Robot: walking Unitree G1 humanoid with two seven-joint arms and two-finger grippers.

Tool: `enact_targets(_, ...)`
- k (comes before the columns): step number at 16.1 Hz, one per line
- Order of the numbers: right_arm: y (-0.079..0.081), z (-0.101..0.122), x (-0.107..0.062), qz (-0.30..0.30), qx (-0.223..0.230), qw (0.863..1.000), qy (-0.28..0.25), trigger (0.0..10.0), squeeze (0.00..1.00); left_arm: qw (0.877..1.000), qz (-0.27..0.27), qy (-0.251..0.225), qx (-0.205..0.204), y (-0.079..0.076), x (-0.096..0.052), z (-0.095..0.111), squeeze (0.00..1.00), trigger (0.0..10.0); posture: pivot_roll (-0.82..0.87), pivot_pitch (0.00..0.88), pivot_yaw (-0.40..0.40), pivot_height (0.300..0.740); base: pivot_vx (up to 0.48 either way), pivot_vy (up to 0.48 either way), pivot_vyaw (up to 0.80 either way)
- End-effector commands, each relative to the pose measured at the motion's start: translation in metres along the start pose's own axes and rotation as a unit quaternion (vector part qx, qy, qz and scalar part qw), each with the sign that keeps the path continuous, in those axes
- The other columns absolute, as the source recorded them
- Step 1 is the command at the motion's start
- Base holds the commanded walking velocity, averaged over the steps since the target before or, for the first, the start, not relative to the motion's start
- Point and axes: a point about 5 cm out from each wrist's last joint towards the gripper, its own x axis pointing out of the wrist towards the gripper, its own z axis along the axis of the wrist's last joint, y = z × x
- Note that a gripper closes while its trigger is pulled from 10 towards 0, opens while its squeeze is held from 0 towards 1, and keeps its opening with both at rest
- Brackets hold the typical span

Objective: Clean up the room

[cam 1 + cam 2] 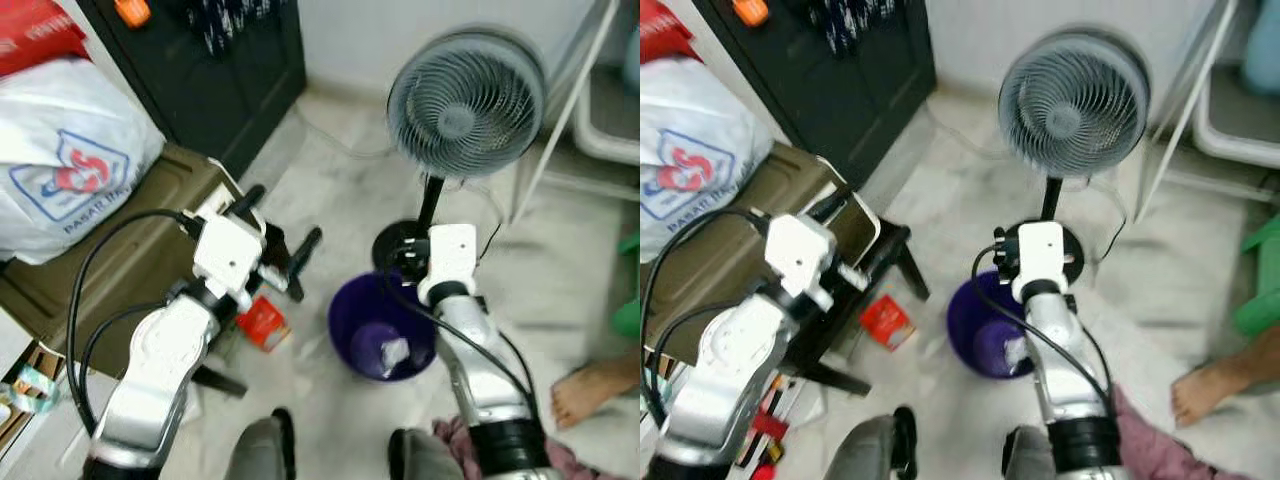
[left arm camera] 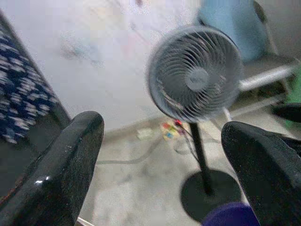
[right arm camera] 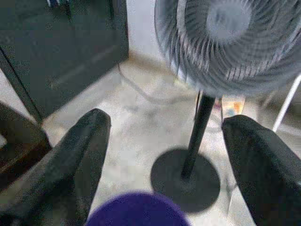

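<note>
At the upper left of the head view a white plastic bag with a red and blue logo (image 1: 65,175) lies on an olive-brown low desk (image 1: 120,255), and behind it is a black door. At the lower left edge a small cardboard box (image 1: 22,392) sits on the floor. The left end effector (image 1: 285,245) hangs left of centre over the desk's right edge, its two black fingers (image 2: 61,174) spread wide apart and empty. Just below it a small red carton (image 1: 263,322) lies on the pale tiled floor (image 1: 330,190), beside the desk's black leg.

At the centre, low in the frame, a round purple plastic bin (image 1: 380,325) stands on the floor with a pale crumpled scrap (image 1: 393,352) inside. Touching its far rim is the black round base of a grey pedestal fan (image 1: 465,105), whose grille fills the upper centre-right. The right end effector (image 3: 164,155) hovers above the bin's far edge, fingers (image 3: 77,160) held wide apart with nothing between them, pointing at the fan's pole.

At the lower right a person's bare foot (image 1: 590,390) rests on the floor, with a pink cloth (image 1: 1160,445) by the robot's right arm.
</note>
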Motion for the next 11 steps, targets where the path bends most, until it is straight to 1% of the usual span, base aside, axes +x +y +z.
enact_targets(1, 0.005, 0.003, -0.002, 0.018, 0.007, 1.0, -0.007, 10.0, 1.0, 0.999, 0.034, 0.009, 0.009, 0.011, -0.002, -0.005, 0.0, 10.0, 0.04, 0.05, 0.097, 0.74, 0.0, 0.0, 0.0)
enact_targets(2, 0.006, 0.008, -0.007, 0.046, 0.016, 0.999, -0.017, 10.0, 1.0, 0.996, 0.088, 0.016, 0.003, 0.023, -0.001, -0.01, 0.0, 10.0, 0.03, 0.007, 0.084, 0.74, 0.0, 0.0, 0.0)
enact_targets(3, 0.006, 0.009, -0.012, 0.059, 0.015, 0.998, -0.022, 10.0, 1.0, 0.993, 0.113, 0.017, -0.001, 0.029, -0.002, -0.013, 0.0, 10.0, 0.03, 0.0, 0.077, 0.74, 0.0, 0.0, 0.0)
enact_targets(4, 0.005, 0.008, -0.014, 0.062, 0.013, 0.998, -0.023, 10.0, 1.0, 0.992, 0.121, 0.017, -0.001, 0.031, -0.003, -0.014, 0.0, 10.0, 0.02, 0.0, 0.071, 0.74, 0.0, 0.0, 0.0)
enact_targets(5, 0.001, 0.004, -0.022, 0.068, 0.012, 0.997, -0.02, 10.0, 1.0, 0.99, 0.143, 0.022, 0.0, 0.034, -0.008, -0.017, 0.0, 10.0, 0.02, 0.0, 0.064, 0.74, 0.0, 0.0, 0.0)
enact_targets(6, -0.004, 0.0, -0.025, 0.073, 0.007, 0.997, -0.017, 10.0, 1.0, 0.986, 0.162, 0.024, 0.004, 0.037, -0.011, -0.021, 0.0, 10.0, 0.02, 0.0, 0.054, 0.74, 0.0, 0.0, 0.0)
enact_targets(7, -0.008, 0.001, -0.025, 0.081, -0.001, 0.996, -0.023, 10.0, 1.0, 0.983, 0.183, 0.032, 0.005, 0.038, -0.015, -0.026, 0.0, 10.0, 0.02, 0.0, 0.047, 0.74, 0.0, 0.0, 0.0)
enact_targets(9, -0.003, 0.008, -0.017, 0.089, -0.008, 0.995, -0.041, 10.0, 1.0, 0.982, 0.188, 0.032, 0.002, 0.036, -0.013, -0.029, 0.0, 10.0, 0.02, 0.0, 0.043, 0.74, 0.0, 0.0, 0.0)
enact_targets(10, 0.002, 0.013, -0.013, 0.096, -0.009, 0.994, -0.048, 10.0, 0.52, 0.983, 0.183, 0.026, -0.001, 0.033, -0.009, -0.029, 0.0, 10.0, 0.02, 0.0, 0.044, 0.74, 0.0, 0.0, 0.0)
enact_targets(11, 0.004, 0.015, -0.011, 0.098, -0.011, 0.994, -0.053, 10.0, 0.0, 0.983, 0.181, 0.024, 0.0, 0.032, -0.008, -0.029, 0.0, 10.0, 0.02, 0.0, 0.044, 0.74, 0.0, 0.0, 0.0)
